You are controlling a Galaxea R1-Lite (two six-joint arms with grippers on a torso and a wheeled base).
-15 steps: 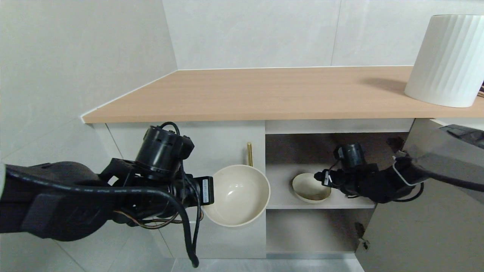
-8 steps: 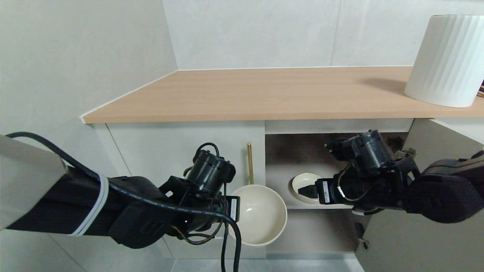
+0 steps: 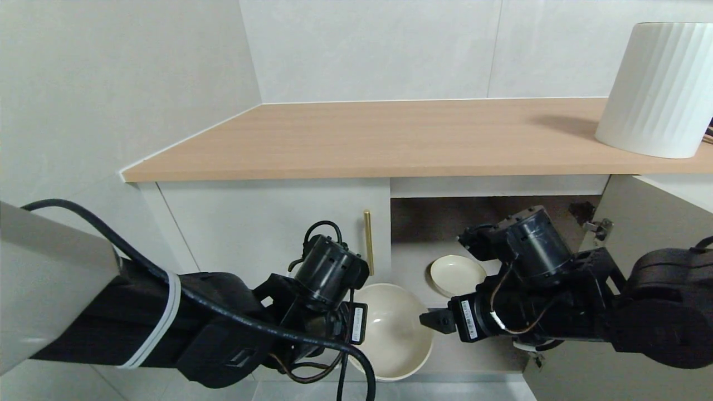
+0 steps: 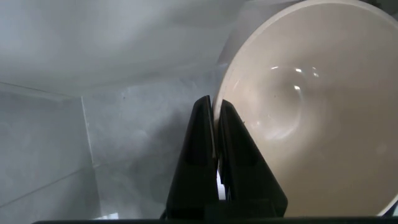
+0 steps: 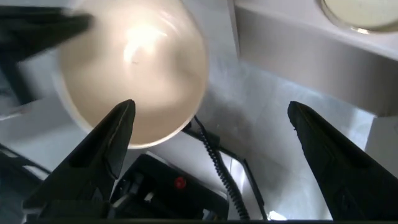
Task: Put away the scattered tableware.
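A large cream bowl (image 3: 392, 331) hangs low in front of the cupboard, and my left gripper (image 3: 356, 323) is shut on its rim. In the left wrist view the fingers (image 4: 208, 134) pinch the bowl's (image 4: 311, 118) edge. My right gripper (image 3: 431, 322) is just right of that bowl, outside the open cupboard, open and holding nothing. Beyond its wide-spread fingers (image 5: 115, 140) the large bowl (image 5: 137, 68) is at the upper left in the right wrist view. A small cream dish (image 3: 458, 274) sits on the cupboard's middle shelf (image 3: 412, 262), also seen as the dish (image 5: 360, 9) past the right gripper.
The wooden countertop (image 3: 390, 139) carries a white ribbed container (image 3: 657, 89) at the far right. The left cupboard door with its gold handle (image 3: 367, 242) is shut. The right door (image 3: 646, 223) stands open. A lower shelf space (image 3: 479, 356) lies below the dish.
My left arm has carried the large bowl down and to the right, toward the open cupboard. My right gripper has drawn back out of the cupboard, away from the small dish.
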